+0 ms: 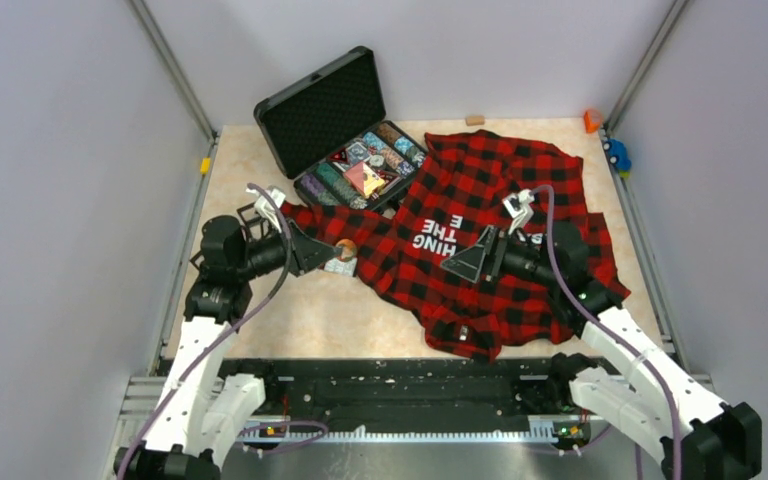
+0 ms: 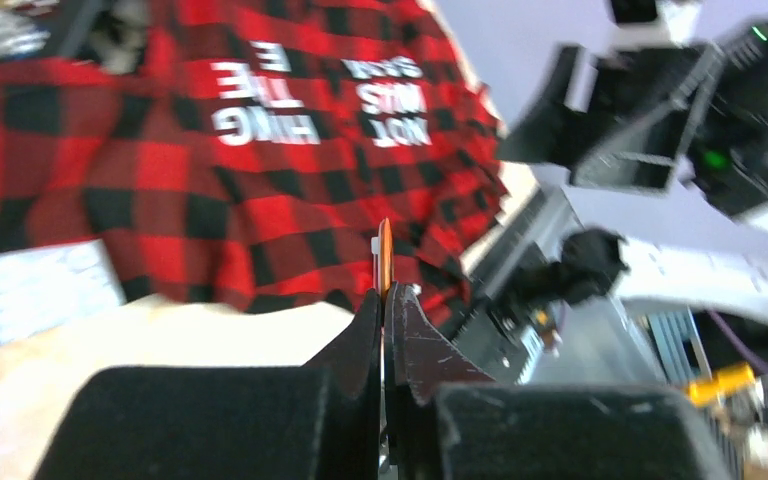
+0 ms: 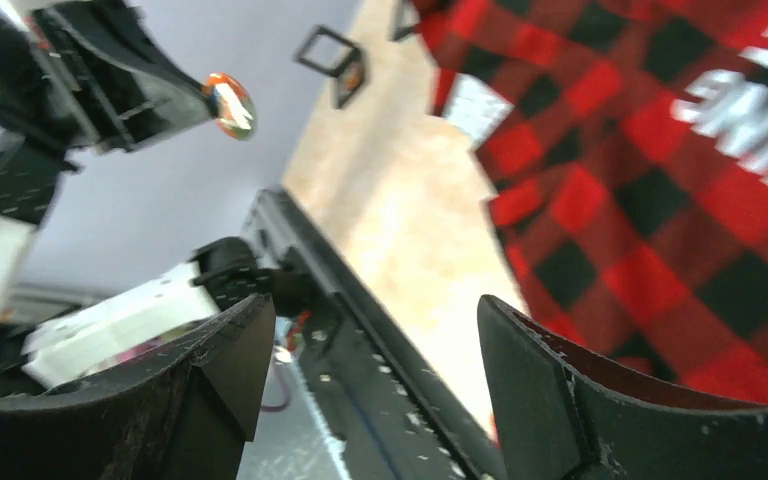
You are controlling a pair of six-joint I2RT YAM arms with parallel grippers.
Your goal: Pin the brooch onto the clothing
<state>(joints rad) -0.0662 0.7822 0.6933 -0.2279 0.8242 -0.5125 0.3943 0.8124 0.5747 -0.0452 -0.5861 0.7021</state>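
Observation:
The clothing (image 1: 490,225), a red-and-black checked shirt with white lettering, lies crumpled across the middle and right of the table. My left gripper (image 1: 332,252) hovers at the shirt's left sleeve and is shut on the brooch (image 1: 346,247), a small round orange badge. In the left wrist view the brooch (image 2: 384,255) stands edge-on, pinched between the closed jaws of the left gripper (image 2: 383,295), with the clothing (image 2: 160,170) behind. My right gripper (image 1: 463,263) hangs open over the shirt's middle, nothing between its fingers (image 3: 530,350). The right wrist view also shows the brooch (image 3: 230,103) and the clothing (image 3: 660,190).
An open black case (image 1: 325,105) holding rows of poker chips and cards sits at the back left, touching the shirt. A white label (image 1: 340,266) shows on the sleeve under the left gripper. Small toys (image 1: 615,152) and a wooden block (image 1: 475,120) lie by the back wall. A black rail (image 1: 400,385) runs along the front.

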